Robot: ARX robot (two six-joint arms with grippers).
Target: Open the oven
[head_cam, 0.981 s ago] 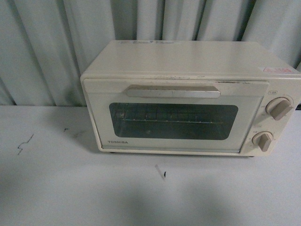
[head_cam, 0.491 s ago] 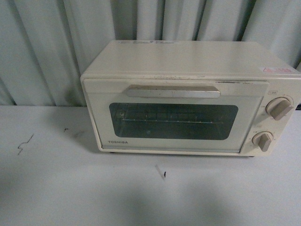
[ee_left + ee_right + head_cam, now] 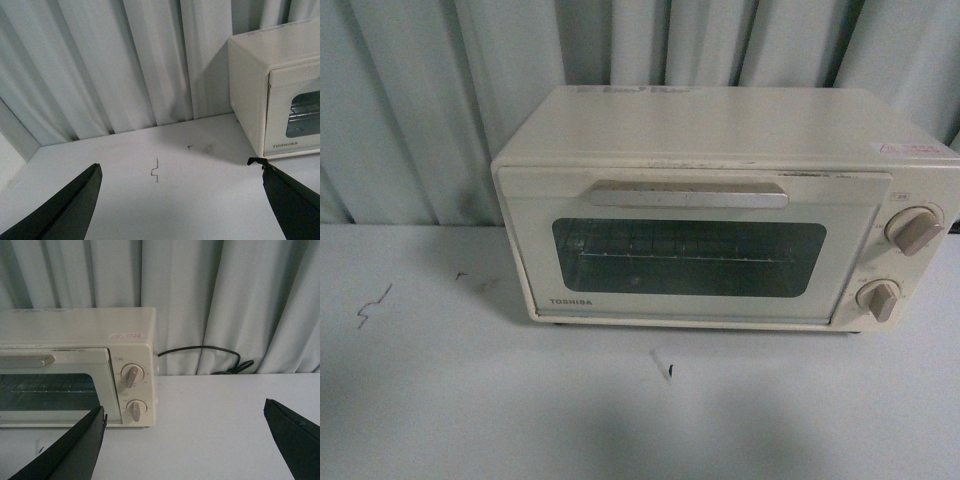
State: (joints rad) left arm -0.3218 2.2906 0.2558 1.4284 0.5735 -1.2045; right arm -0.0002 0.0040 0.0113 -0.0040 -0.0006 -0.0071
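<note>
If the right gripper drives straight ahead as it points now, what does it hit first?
Probably nothing soon: the right gripper, open, points at bare table beside the oven, then the curtain. The power cord lies near that line; depth is unclear.

My body shows only in the two wrist views; the front view shows none of me. On my left arm, my fingers (image 3: 60,212) are two dark, near-black blades, broad at the base and tapering to a blunt tip, with a matte surface. One tip has a small ragged nick at its edge. On my right arm, my fingers (image 3: 67,450) look the same: dark, flat, wedge-shaped, plain. No cables, screws or markings are visible on them.
</note>
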